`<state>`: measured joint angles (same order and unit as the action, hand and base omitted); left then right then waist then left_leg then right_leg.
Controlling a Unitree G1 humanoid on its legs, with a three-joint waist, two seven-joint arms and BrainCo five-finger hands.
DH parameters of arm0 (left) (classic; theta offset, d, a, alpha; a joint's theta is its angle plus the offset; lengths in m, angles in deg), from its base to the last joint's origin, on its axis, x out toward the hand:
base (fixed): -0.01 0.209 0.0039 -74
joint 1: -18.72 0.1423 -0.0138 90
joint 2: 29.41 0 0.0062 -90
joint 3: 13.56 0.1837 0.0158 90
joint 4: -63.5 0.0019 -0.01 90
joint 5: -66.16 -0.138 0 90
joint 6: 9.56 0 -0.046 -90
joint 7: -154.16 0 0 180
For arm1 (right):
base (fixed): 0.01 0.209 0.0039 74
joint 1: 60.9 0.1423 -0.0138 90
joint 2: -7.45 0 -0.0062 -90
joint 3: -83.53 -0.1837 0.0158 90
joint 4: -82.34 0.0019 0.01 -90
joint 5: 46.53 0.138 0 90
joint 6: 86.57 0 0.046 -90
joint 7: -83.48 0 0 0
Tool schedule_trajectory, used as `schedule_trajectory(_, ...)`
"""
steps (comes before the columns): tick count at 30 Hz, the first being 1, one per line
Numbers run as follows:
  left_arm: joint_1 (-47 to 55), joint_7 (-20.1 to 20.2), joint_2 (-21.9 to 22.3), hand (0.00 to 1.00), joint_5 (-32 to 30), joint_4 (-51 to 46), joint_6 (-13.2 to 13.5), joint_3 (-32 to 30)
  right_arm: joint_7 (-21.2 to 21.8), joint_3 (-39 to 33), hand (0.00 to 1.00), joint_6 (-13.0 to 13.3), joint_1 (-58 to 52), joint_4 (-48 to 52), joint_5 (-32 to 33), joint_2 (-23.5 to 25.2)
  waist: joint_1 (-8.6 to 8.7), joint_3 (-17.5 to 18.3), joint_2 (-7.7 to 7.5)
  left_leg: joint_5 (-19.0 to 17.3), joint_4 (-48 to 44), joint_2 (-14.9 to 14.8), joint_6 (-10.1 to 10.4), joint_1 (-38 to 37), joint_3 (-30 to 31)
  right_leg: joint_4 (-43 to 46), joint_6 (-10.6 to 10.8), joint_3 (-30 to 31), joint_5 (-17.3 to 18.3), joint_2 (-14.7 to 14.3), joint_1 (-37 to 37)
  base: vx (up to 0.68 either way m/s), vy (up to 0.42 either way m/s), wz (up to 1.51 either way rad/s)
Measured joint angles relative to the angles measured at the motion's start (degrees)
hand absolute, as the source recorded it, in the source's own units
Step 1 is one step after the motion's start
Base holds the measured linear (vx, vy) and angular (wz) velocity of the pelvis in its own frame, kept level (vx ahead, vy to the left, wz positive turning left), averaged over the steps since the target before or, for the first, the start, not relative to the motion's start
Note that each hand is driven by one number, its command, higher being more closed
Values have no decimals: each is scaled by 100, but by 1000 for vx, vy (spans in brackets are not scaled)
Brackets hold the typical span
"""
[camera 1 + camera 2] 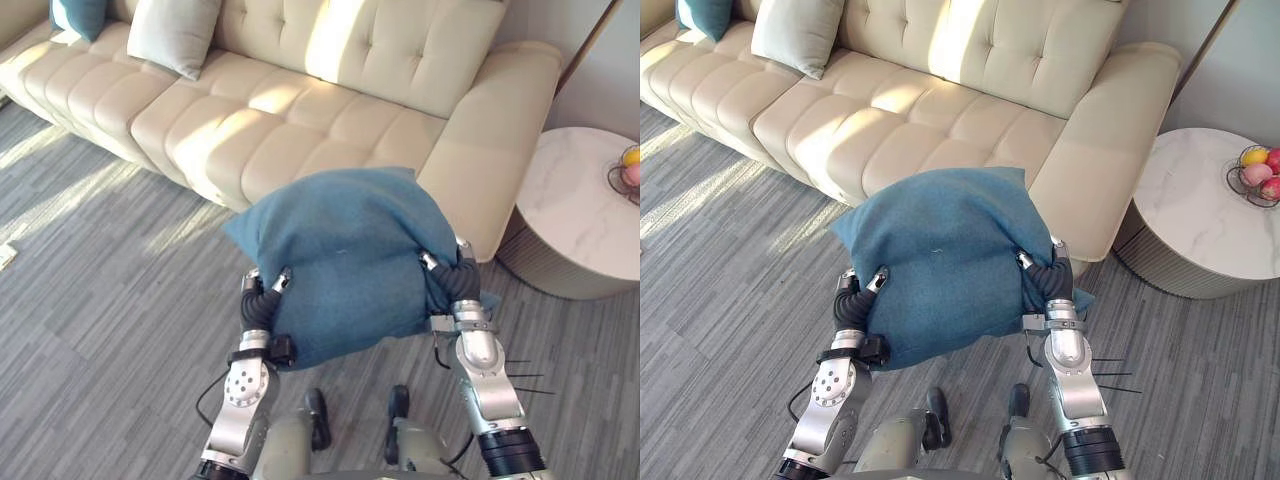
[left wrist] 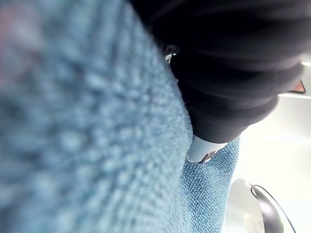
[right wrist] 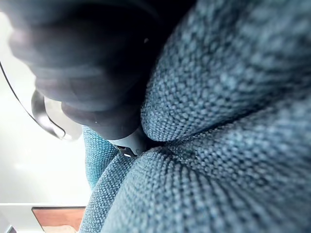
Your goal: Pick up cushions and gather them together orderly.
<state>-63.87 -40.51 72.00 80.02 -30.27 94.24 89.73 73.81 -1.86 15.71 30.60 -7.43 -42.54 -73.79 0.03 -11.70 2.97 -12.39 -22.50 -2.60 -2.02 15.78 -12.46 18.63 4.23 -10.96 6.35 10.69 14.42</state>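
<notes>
The left hand and right hand are raised wrist-up, pressing into opposite sides of a teal cushion; how each hand is set against it I cannot tell. The cushion hangs above the grey plank floor, just before the cream sofa. Its width runs hand to hand, one corner towards the sofa's armrest. A pale cushion lies at the sofa's far end.

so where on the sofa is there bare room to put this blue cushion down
The sofa seat is bare from the pale cushion to the armrest. Its far left end is crowded: the pale cushion and a teal cushion. The side table is bare beside its fruit basket.
</notes>
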Motion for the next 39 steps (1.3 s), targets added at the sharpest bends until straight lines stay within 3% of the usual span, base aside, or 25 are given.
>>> schedule_trajectory(2,88,24,-13,100,-2,-40,-21,-1,10,20,100,0,-22,-90,-5,8,81,7,-72,-134,-41,173,-136,-106,188,688,79,31,84,208,136,188,100,55)
schedule_trajectory(3,115,24,-25,100,-7,-44,-63,-11,32,33,100,-3,-20,-275,-5,35,84,1,-83,-204,-35,204,-278,-272,306,1792,-239,149,29,308,624,236,65,36)
schedule_trajectory(4,125,23,-67,100,-15,-44,-73,-16,60,38,100,-4,-32,-376,-5,72,86,-1,-98,-282,-70,199,-316,-367,411,1997,-247,176,216,254,732,364,33,52)
schedule_trajectory(6,126,22,-146,100,-20,-39,-76,-34,111,33,100,-9,-27,-410,-2,112,92,-2,-104,-524,-218,166,-323,-477,613,1709,-181,196,324,-23,1011,320,-25,44)
schedule_trajectory(8,121,22,-137,100,-46,-16,-95,-31,113,20,100,-11,-49,-412,4,99,180,-11,-97,-620,-209,168,-213,-727,722,915,-75,315,202,-258,1138,323,-61,45)
schedule_trajectory(11,27,25,-133,100,-108,-13,-110,9,119,-47,100,-21,-54,-411,71,53,287,-68,-220,-809,18,275,43,-1441,858,-803,29,284,-724,-388,1179,481,-144,48)
schedule_trajectory(13,2,98,-124,100,-121,-12,-110,59,124,-177,100,-21,-153,-358,116,54,474,-11,-342,-1128,253,352,257,-1985,1114,-822,-243,211,-955,-273,1202,591,-281,74)
schedule_trajectory(14,49,118,-50,100,-121,-2,-111,121,138,-181,100,-21,-234,-324,120,-4,534,68,-201,-1251,172,185,434,-2136,1236,-219,-443,125,-1214,-368,1325,446,-244,53)
schedule_trajectory(15,47,135,-16,100,-122,1,-111,153,150,-213,100,-21,-254,-316,125,-5,544,124,-115,-1267,-94,64,528,-2038,1207,-28,-444,35,-1211,-399,1378,525,-265,22)
schedule_trajectory(16,40,165,48,100,-122,4,-111,196,181,-288,100,-24,-254,-316,156,-26,521,170,3,-1140,-911,-239,850,-1710,1100,149,-646,-133,-1066,-564,1369,633,-315,-17)
schedule_trajectory(17,41,218,150,100,-112,115,-112,183,191,-315,100,-62,-312,-188,170,-35,463,158,95,-514,-2184,-710,1179,-1221,822,114,-823,-124,-897,-954,1102,630,-306,-44)
schedule_trajectory(18,50,222,192,100,-102,207,-117,177,180,-313,100,-108,-403,-53,174,-37,383,157,113,-257,-2691,-926,1135,-1074,694,48,-915,-76,-861,-1127,918,538,-226,-73)
schedule_trajectory(20,150,255,272,100,-102,308,-167,203,89,-306,100,-144,-715,484,186,-24,217,156,109,-283,-3643,-1294,1062,-777,395,-294,-1049,154,-746,-1511,244,513,-139,-84)
schedule_trajectory(21,167,285,290,100,-102,308,-166,207,89,-306,100,-142,-772,645,186,-23,212,158,105,-341,-3678,-1328,956,-651,292,-418,-1054,215,-739,-1548,105,489,-90,-70)
schedule_trajectory(22,158,342,315,100,-102,284,-165,200,82,-309,100,-134,-824,895,186,-22,226,167,70,-501,-3479,-1335,681,-426,28,-619,-1055,414,-741,-1558,-116,381,-61,-53)
schedule_trajectory(23,159,345,329,100,-103,241,-163,200,79,-309,100,-134,-821,987,186,-22,209,168,56,-578,-3282,-1335,583,-298,-94,-691,-1054,558,-743,-1559,-198,423,-49,-84)
schedule_trajectory(26,160,350,339,100,-109,131,-135,199,66,-317,100,-127,-815,1051,186,-22,50,160,45,-631,-1973,-1253,514,-111,17,-792,-936,1203,-667,-1576,-578,339,61,-113)
schedule_trajectory(30,287,347,336,100,-116,136,-127,197,68,-272,100,-127,-809,906,169,-24,-85,159,51,-424,-393,-894,787,-115,1099,-625,-604,2303,-419,-1647,-810,199,249,-135)
schedule_trajectory(32,401,343,338,100,-123,158,-128,191,72,-228,100,-127,-804,707,142,-71,-62,237,204,-323,173,-915,897,-358,1387,-466,-389,2776,-228,-1876,-766,102,441,-153)
schedule_trajectory(33,421,344,322,100,-130,187,-128,193,75,-223,100,-130,-804,627,107,-63,-68,245,206,-74,153,-914,1007,-425,1381,-428,-324,2921,-160,-1911,-747,24,379,-144)
schedule_trajectory(34,484,342,296,100,-177,261,-128,177,93,-175,100,-133,-826,507,45,-40,-66,282,140,152,125,-830,952,-542,1223,-494,-271,3036,-119,-1837,-772,32,464,-148)
schedule_trajectory(37,545,346,129,100,-228,382,-143,179,123,-123,100,-132,-852,322,-9,24,-13,387,-154,160,208,-629,754,-684,520,-684,48,3223,-289,-1353,-661,65,417,-111)
schedule_trajectory(39,571,346,98,100,-230,386,-147,156,144,-98,100,-133,-811,149,-8,51,-110,402,-195,143,230,-605,596,-820,28,-633,109,2828,-354,-1158,-506,50,208,-110)
